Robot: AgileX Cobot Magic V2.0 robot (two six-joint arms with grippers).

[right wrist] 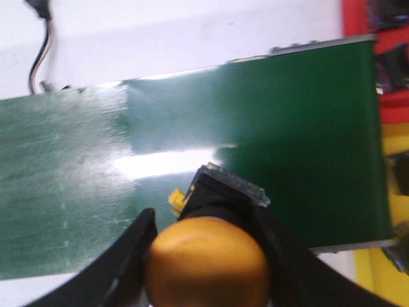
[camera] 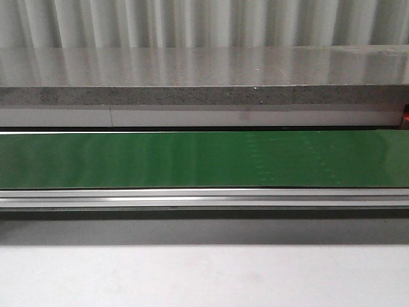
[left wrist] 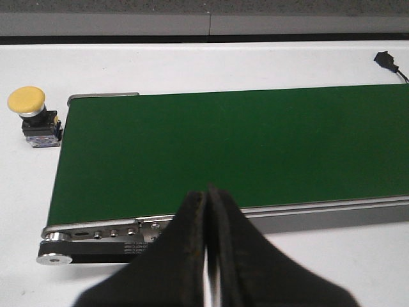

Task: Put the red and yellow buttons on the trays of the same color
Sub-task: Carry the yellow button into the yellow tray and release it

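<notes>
Left gripper (left wrist: pixel 206 256): seen only in the left wrist view, poised above the near edge of the green conveyor belt (left wrist: pixel 236 150). Its two black fingers (left wrist: pixel 185 249) are pressed together with only a thin slit of light between them; nothing is held. A yellow button (left wrist: pixel 27 101) on a black base stands upright on the white table (left wrist: pixel 211 64), just beside the belt's end roller corner and apart from the gripper. A black cable connector (left wrist: pixel 386 61) lies on the table beyond the belt's far edge.

Right gripper (right wrist: pixel 211 256): seen only in the right wrist view, held over the belt (right wrist: pixel 255 128) near its end. Its fingers (right wrist: pixel 121 262) sit on either side of a second yellow button (right wrist: pixel 208 262), clamped around the domed cap; the button's black body (right wrist: pixel 223 188) with a small yellow tab projects forward from the cap, so the part is carried tilted rather than upright. The button is clear of the belt surface.

Beyond the belt's end, a red tray (right wrist: pixel 377 38) and a yellow tray (right wrist: pixel 390 256) appear at the frame edge; dark items lie in the red one, too blurred to identify. A cable (right wrist: pixel 39 38) runs across the table beyond the belt.

Front view: belt (camera: pixel 204 160), its aluminium rail (camera: pixel 204 198) and a grey stone ledge (camera: pixel 204 80) only; neither arm nor button appears
</notes>
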